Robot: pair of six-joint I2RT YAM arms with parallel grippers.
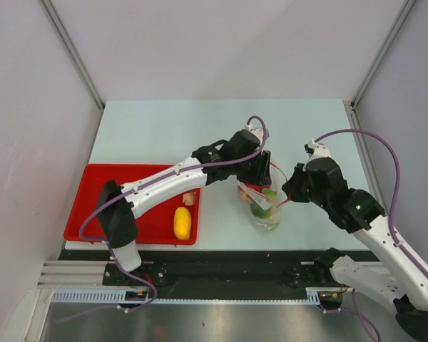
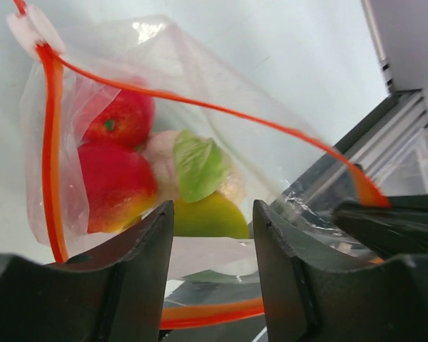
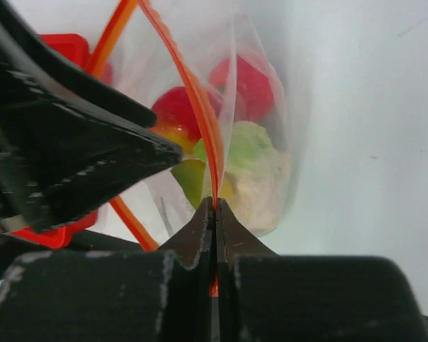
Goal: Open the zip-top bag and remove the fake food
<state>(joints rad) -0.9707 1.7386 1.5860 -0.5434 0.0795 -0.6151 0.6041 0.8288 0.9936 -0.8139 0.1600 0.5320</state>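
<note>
Pinching the red strip (image 3: pixel 198 121) of the zip-top bag (image 2: pixel 164 57), your right gripper (image 3: pixel 214 208) is clamped shut; your left gripper (image 2: pixel 212 239), jaws apart, sits in the bag's mouth near the fake food (image 2: pixel 118 171).

- The zip-top bag (image 1: pixel 267 218) stands at the table's (image 1: pixel 164 128) 5 o'clock, with green and red fake food (image 1: pixel 260 209) inside.
- The left gripper (image 1: pixel 262 173) is at the bag's 12 o'clock, the right gripper (image 1: pixel 288 192) at its 3 o'clock.
- A red tray (image 1: pixel 93 206) at 8 o'clock holds a yellow oval (image 1: pixel 182 223) and a pale piece (image 1: pixel 190 199).
</note>
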